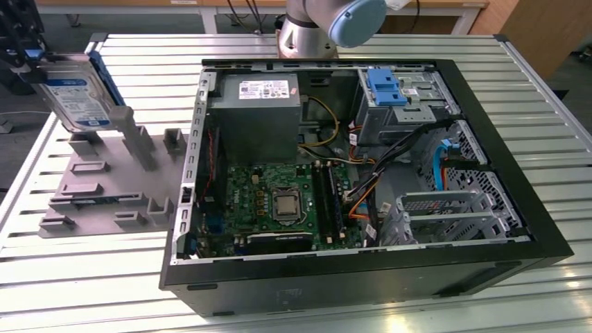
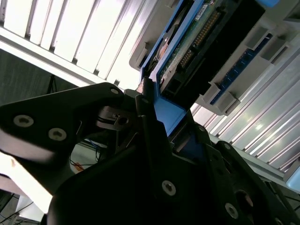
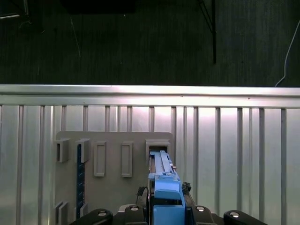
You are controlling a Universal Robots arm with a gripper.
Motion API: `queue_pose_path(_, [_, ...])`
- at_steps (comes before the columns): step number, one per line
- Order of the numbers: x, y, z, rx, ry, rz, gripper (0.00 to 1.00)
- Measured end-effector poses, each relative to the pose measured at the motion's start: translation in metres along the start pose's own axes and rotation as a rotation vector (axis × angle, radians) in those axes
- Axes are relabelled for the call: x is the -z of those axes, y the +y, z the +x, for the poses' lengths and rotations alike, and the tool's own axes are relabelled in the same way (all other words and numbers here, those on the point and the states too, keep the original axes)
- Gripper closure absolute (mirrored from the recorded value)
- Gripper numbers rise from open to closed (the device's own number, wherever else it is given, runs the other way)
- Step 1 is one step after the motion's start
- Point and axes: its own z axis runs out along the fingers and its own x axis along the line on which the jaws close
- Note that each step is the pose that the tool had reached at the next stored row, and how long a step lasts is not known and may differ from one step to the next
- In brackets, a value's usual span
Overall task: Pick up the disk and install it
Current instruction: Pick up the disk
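Note:
The disk (image 1: 79, 97) is a silver drive with a white-and-blue label and blue side rails. It stands upright at the back of the grey holder fixture (image 1: 102, 180), at the exterior view's far left. My gripper (image 1: 32, 59) is at its upper end, shut on the blue rail. In both wrist views the black fingers (image 2: 150, 140) clamp that rail; the disk's green board (image 2: 197, 42) shows past them in the second. In the first wrist view the disk (image 3: 164, 183) lines up with a slot of the fixture (image 3: 112, 187); I cannot tell whether its lower end rests in it.
An open black computer case (image 1: 370, 277) lies to the right of the fixture on the slatted metal table (image 1: 93, 277). Inside are a grey power supply (image 1: 254, 104), a green motherboard (image 1: 277, 201), a blue latch (image 1: 384, 87) and metal drive cages (image 1: 444, 208).

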Motion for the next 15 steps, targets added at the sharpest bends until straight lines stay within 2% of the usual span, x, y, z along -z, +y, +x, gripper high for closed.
queue_pose_path(15, [0.0085,0.0,-0.0001,0.0,0.0,0.0001,0.64])
